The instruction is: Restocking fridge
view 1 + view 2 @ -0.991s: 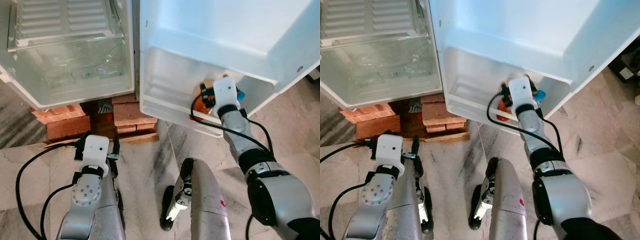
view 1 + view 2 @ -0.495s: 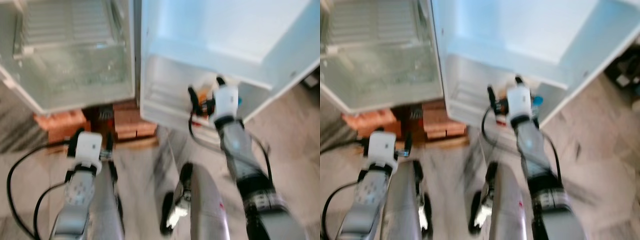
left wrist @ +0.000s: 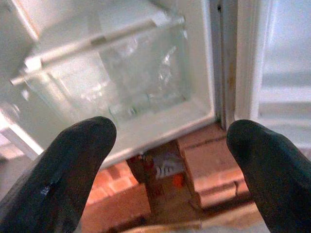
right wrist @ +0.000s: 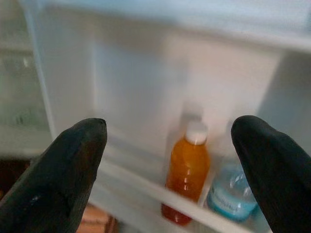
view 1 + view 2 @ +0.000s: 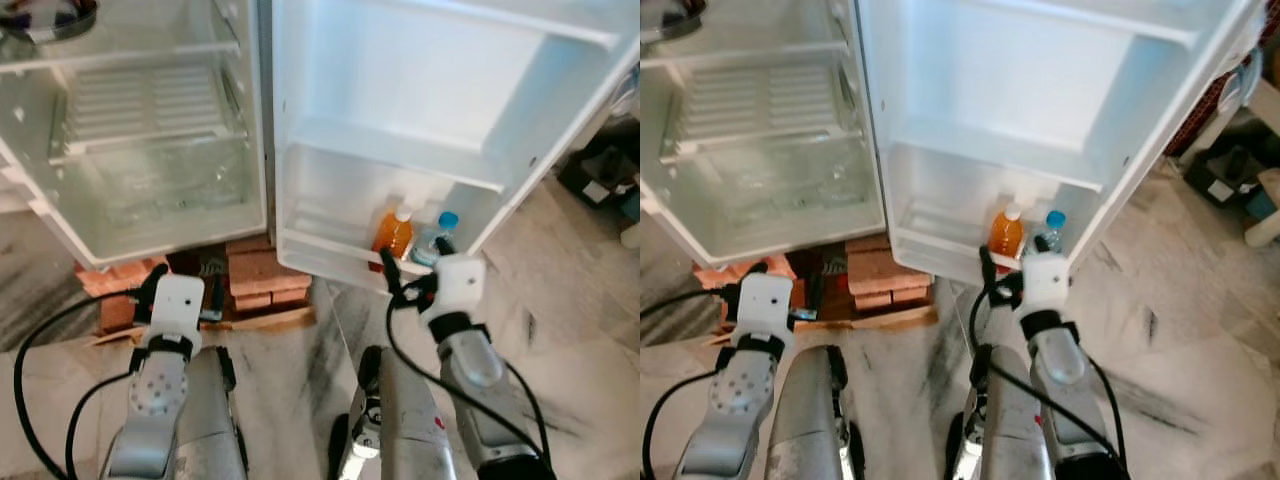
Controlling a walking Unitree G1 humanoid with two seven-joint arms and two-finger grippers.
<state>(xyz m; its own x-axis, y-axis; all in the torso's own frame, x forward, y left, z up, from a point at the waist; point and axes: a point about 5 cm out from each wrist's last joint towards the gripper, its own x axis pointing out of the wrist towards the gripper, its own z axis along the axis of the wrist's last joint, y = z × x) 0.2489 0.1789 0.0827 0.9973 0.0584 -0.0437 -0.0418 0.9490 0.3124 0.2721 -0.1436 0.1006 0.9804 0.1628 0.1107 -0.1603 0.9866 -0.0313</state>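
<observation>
Left gripper (image 3: 165,145) is hovering low in front of the open fridge (image 5: 150,200), its two black fingers (image 3: 63,165) spread wide apart and holding nothing; between them the wrist view is showing the clear crisper drawer (image 3: 141,77) at the bottom of the fridge and the red bricks (image 3: 209,165) propping the cabinet up off the marble floor (image 5: 290,350). Inside the fridge, a solid shelf (image 5: 140,105) is sitting above the drawer. To the right of the fridge body, the fridge door (image 5: 430,90) is standing swung open, and in its lowest door bin (image 5: 320,250) an orange juice bottle (image 5: 394,234) with a white cap is standing upright, with a water bottle (image 5: 432,240) with a blue cap just beside it on the far side from the fridge. Right gripper (image 4: 170,145) is hanging just outside that bin, facing both bottles, its fingers (image 4: 73,160) also wide open and empty, clear of the bin's front rail.
</observation>
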